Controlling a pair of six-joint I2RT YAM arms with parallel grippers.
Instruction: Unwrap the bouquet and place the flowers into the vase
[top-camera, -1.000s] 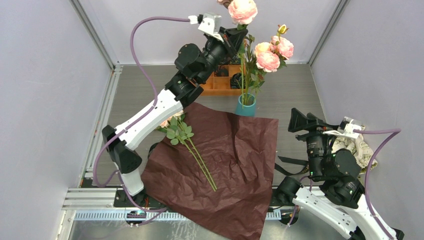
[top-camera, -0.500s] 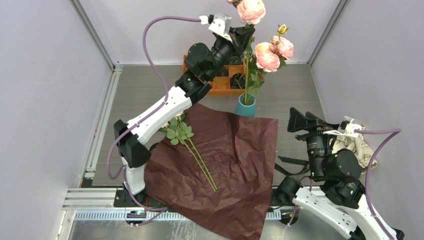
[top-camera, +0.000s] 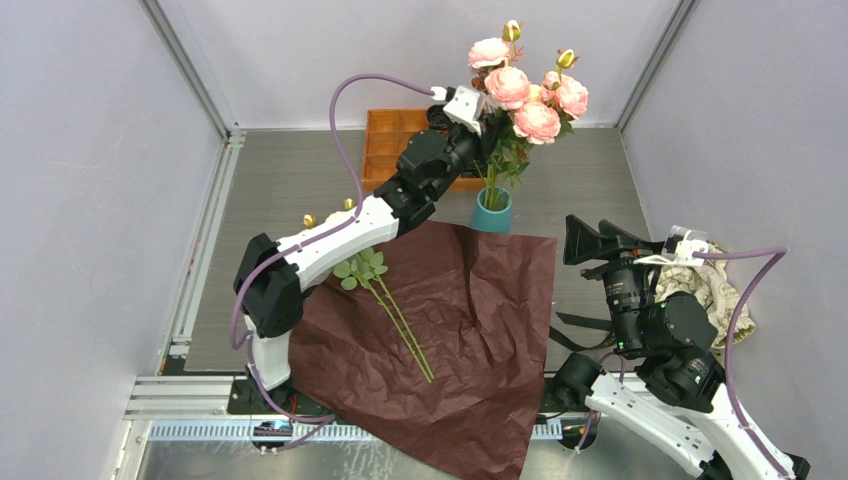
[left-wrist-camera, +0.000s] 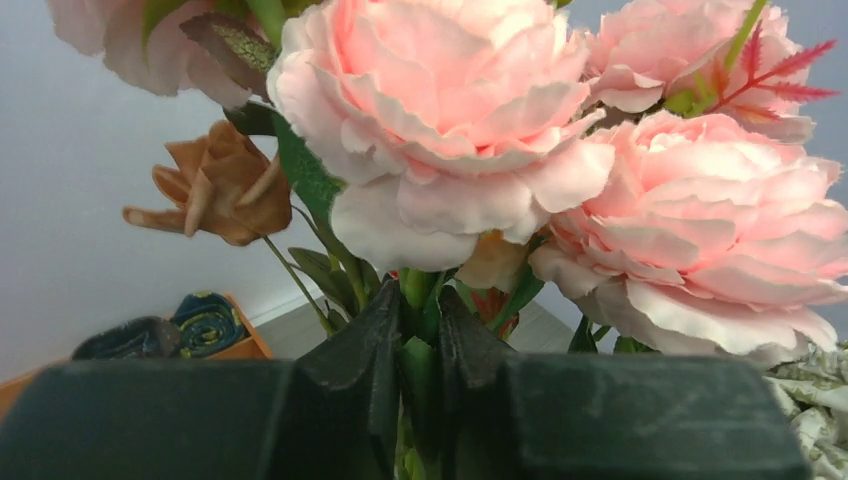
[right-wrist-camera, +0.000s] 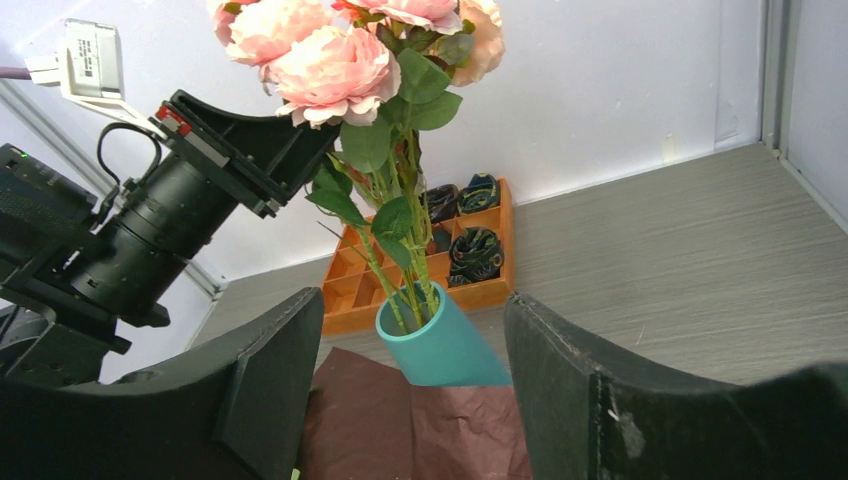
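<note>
The left pincer (left-wrist-camera: 418, 300) is reached out to the back of the bench (top-camera: 270, 190), clenched on a green rose stem (left-wrist-camera: 418, 365) just beneath the blooms. I'd guess it grips that high so the long stem hangs straight and can be steered down the narrow mouth. The stem's lower end seems to run into the teal vase (top-camera: 491, 213) alongside the others, and most of the flowers (top-camera: 525, 95) stand bunched there, heads well above the rim. The vase sits just past the far edge of the dark red paper (top-camera: 450, 330), which lies spread flat, so the unwrapping looks done. Two leafy stems lie on that paper, waiting their turn. The right pincer (top-camera: 590, 242) gapes wide, holding nothing, pointed at the vase but well apart, likely keeping out of the way
</note>
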